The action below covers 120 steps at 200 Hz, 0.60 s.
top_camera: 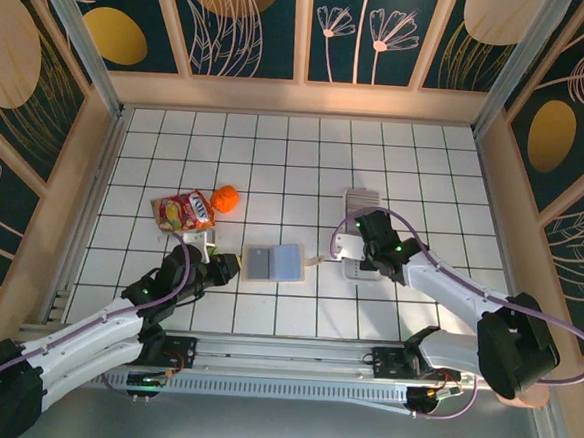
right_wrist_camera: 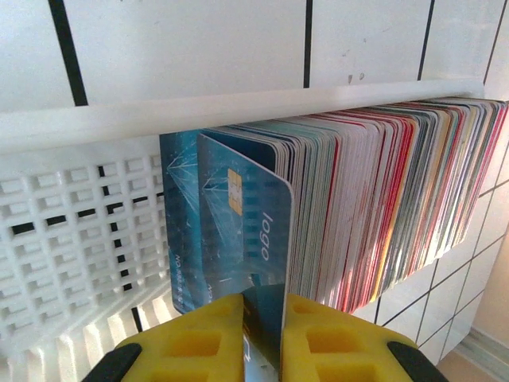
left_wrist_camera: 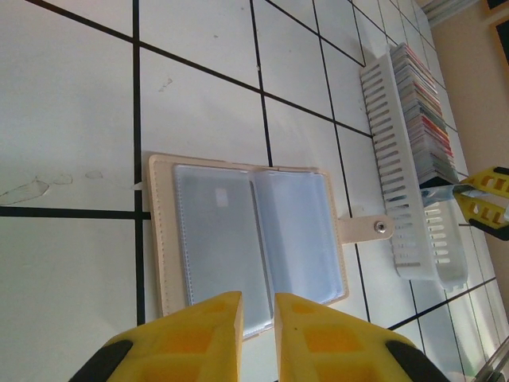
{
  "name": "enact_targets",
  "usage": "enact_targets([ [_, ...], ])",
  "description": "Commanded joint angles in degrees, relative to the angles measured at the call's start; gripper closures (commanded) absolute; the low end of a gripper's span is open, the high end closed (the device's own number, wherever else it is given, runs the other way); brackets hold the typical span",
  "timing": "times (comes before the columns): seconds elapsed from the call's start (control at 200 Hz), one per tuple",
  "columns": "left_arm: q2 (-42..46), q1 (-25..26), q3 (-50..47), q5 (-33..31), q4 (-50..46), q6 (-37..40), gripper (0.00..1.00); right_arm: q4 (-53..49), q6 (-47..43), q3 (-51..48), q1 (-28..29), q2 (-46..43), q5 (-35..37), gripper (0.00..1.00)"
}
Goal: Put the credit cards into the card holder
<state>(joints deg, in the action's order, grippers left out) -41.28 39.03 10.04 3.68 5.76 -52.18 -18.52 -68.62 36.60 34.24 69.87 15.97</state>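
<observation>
Right gripper (right_wrist_camera: 262, 318) closing on front blue card of credit cards (right_wrist_camera: 382, 199) in white tray (right_wrist_camera: 87, 231). Left gripper (left_wrist_camera: 258, 318) nearly closed, empty; card holder (left_wrist_camera: 250, 239) lying open at 12 o'clock of it on desk (left_wrist_camera: 71, 95).

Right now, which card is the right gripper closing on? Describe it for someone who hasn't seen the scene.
Find the white slotted tray right of the open card holder. The right gripper is closing on the frontmost card of its stack: teal-blue, gold chip, "logo" printed on it, still in the tray.

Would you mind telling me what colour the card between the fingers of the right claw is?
Teal-blue, with a gold chip; the card shows best in the right wrist view.
</observation>
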Motion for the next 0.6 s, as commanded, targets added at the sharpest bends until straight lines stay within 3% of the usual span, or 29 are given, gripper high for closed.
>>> enact_targets([
  [0.0,0.42,0.12,-0.2,0.62,-0.74,-0.46,0.82,-0.96,1.71,1.83,0.06,-2.1,-0.3,0.87],
  [0.33,0.76,0.1,-0.38,0.21,-1.28,-0.23,0.82,-10.13,4.7,2.08,0.9,-7.18,-6.47,1.0],
  [0.596,0.8,0.1,0.01,0.36,-1.76,-0.11,0.83,-13.88,5.71,2.3,0.91,-11.27,-9.96,1.0],
])
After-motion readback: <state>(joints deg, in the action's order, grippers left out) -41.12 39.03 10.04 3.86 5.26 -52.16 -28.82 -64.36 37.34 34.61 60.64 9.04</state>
